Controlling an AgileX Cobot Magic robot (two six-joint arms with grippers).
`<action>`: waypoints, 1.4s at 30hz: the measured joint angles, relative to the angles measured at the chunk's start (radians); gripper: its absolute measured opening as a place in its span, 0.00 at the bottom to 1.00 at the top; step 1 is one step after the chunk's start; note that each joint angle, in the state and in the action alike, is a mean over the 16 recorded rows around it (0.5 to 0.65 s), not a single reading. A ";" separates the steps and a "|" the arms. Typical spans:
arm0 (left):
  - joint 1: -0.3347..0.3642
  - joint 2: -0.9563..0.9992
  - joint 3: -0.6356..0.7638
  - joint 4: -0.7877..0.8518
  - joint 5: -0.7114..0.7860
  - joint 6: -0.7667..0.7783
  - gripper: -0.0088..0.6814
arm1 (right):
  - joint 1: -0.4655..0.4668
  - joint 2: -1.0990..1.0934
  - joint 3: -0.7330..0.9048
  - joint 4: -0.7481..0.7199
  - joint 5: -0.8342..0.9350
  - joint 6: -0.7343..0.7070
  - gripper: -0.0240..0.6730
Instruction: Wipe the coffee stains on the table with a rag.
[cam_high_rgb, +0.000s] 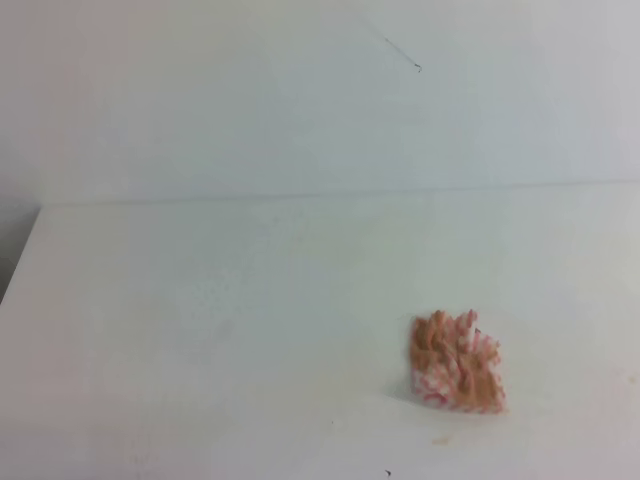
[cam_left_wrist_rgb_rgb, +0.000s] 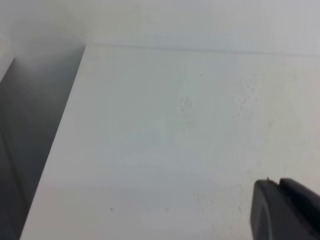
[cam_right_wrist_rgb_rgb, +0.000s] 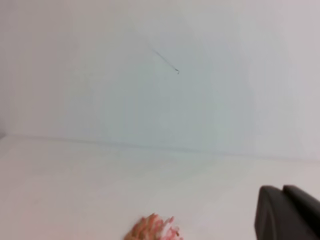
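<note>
The rag (cam_high_rgb: 455, 362), a crumpled red-and-white checked bunch with tan-brown patches, lies by itself on the white table (cam_high_rgb: 200, 330) at the front right. Its top edge also shows low in the right wrist view as the rag (cam_right_wrist_rgb_rgb: 152, 230). Faint coffee stains show in front of the rag and off to its right. Neither arm appears in the exterior high view. My right gripper (cam_right_wrist_rgb_rgb: 282, 189) shows only as dark fingers pressed together at the lower right corner, right of the rag, apart from it and holding nothing. My left gripper (cam_left_wrist_rgb_rgb: 279, 182) looks the same over bare table, fingers together.
The table's straight far edge (cam_high_rgb: 330, 195) meets a white wall. Its left edge (cam_left_wrist_rgb_rgb: 55, 150) drops off into a grey gap. A faint tan stain (cam_high_rgb: 440, 437) sits just in front of the rag. A thin dark mark (cam_high_rgb: 405, 55) is on the wall.
</note>
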 joint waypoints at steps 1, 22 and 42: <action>0.000 0.002 -0.003 0.000 0.001 0.000 0.01 | 0.000 0.003 0.002 0.007 0.000 0.000 0.03; 0.000 0.000 0.000 0.000 0.000 -0.001 0.01 | -0.128 0.006 0.055 0.042 0.054 0.000 0.03; -0.001 0.017 -0.027 0.001 0.010 0.000 0.01 | -0.519 -0.099 0.286 0.161 -0.004 0.000 0.03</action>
